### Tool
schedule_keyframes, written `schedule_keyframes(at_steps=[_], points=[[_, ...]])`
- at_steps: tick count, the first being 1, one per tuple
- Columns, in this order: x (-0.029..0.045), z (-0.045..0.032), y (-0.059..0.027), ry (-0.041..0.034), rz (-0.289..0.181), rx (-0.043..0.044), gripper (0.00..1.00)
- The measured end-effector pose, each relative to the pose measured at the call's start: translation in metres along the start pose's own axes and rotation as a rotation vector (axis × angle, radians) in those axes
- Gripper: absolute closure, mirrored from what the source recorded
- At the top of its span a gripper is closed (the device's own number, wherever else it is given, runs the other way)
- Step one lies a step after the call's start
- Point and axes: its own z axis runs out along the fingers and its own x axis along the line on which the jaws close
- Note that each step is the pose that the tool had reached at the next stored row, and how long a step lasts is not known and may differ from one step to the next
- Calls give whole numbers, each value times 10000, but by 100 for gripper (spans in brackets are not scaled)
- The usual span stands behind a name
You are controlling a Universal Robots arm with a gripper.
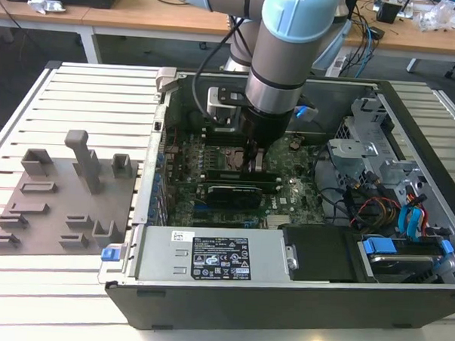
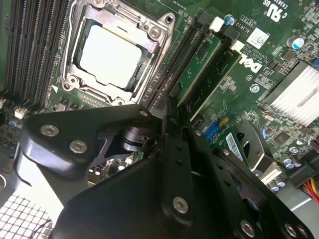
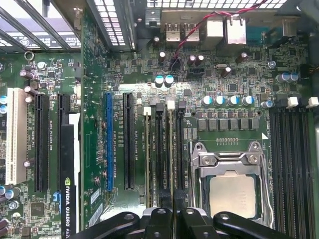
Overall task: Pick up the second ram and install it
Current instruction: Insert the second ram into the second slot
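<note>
1. Where the arm reaches down into the open computer case (image 1: 297, 306) at the centre of the exterior view, the gripper (image 1: 254, 158) stands low over the motherboard (image 1: 287, 196), just beside the CPU socket (image 1: 226, 157)
2. In both wrist views the gripper (image 3: 173, 216) (image 2: 171, 112) has its fingers drawn tight together, with barely a seam between them, pinching the second ram (image 3: 172, 154) near its middle
3. The second ram (image 2: 198, 62) stands on edge along a memory slot next to the CPU socket (image 3: 232, 191) (image 2: 112, 55); whether it is pressed fully home I cannot tell
4. Another memory stick (image 3: 148, 159) (image 2: 219, 74) sits in a parallel slot just beside it, on the side away from the socket
5. A bank of empty black memory slots (image 3: 294, 159) lies on the socket's other side
6. A graphics card (image 1: 230, 192) lies across the board, below the gripper in the exterior view
7. At the exterior view's left, on the slatted table (image 1: 80, 96), rests a grey fixture plate (image 1: 60, 208) with its blocks, well apart from the case
</note>
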Motion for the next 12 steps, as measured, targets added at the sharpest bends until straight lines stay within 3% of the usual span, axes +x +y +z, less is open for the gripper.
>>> schedule_keyframes(at_steps=[5,6,7,8,12], points=[[0,38,-4,-7,-2,6,86],[0,39,-3,-7,-1,2,79],[0,13,-1,-2,0,2,79],[-2,-34,2,-2,0,1,79],[-53,-393,28,28,2,2,80]])
